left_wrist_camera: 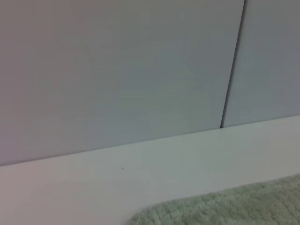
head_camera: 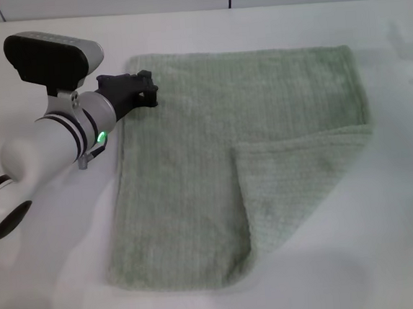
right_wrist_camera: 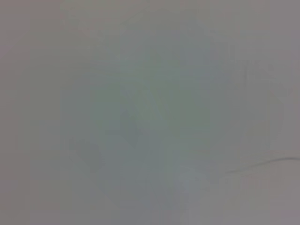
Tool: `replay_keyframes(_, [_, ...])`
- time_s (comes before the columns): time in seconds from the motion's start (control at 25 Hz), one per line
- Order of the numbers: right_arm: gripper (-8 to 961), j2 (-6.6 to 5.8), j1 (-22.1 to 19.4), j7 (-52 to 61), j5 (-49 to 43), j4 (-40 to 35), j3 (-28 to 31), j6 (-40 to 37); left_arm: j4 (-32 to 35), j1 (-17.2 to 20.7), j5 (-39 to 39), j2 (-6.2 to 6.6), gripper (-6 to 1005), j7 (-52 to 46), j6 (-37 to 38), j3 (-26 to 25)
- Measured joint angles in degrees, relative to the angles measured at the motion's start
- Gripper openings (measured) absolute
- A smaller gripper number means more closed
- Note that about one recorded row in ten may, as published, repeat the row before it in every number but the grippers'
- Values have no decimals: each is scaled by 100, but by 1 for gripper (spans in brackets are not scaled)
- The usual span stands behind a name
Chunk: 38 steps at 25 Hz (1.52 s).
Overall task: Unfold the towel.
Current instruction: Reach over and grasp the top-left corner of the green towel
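- The towel [head_camera: 194,177] lies flat on the white desk [head_camera: 388,240], right in front of the robot.
- It is mostly spread out, but one part is not. The corner near the robot on its right side is folded over, so a flap [head_camera: 296,183] lies on top of the rest of the cloth.
- The left gripper [head_camera: 143,95] sits at the far left corner of the towel, low over the edge. I cannot tell if it is apart or pressed together, because its tips are dark and point away from the head view.
- The left wrist view shows only a bit of the towel's fuzzy edge, the desk and a grey wall [left_wrist_camera: 117,70] behind it.
- Only a tip of the right gripper shows, at the top right edge of the head view. Its wrist view is just a grey blur, so it may be parked off to the side.
- The towel looks soft, floppy and light. It will bend and sag when lifted, not stay stiff.
- It is fuzzy, so it should not slip out of a pinch, but it may drag and bunch up on the desk.
- A good place to take hold is the free corner of the flap, near the middle of the towel.
- From there, the flap can be pulled out toward the robot's right until the towel lies flat.
- Pinch only the top layer, or both layers will come up together.
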Motion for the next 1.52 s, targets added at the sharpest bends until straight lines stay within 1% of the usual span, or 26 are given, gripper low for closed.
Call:
replay_keyframes(0.56, [760, 2, 10, 0, -9, 0, 1, 0, -62, 43, -31, 0, -2, 0, -9, 86])
replay_keyframes(0.92, [760, 18, 109, 0, -9, -80, -57, 24, -71, 35, -43, -1, -2, 0, -9, 89])
replay_keyframes(1.28, [760, 3, 157, 0, -9, 332, -500, 601, -71, 43, -44, 0, -2, 0, -8, 90])
replay_keyframes(1.52, [760, -51, 74, 53, -8, 809, -767, 1038, -70, 54, -44, 0, -2, 0, -8, 131])
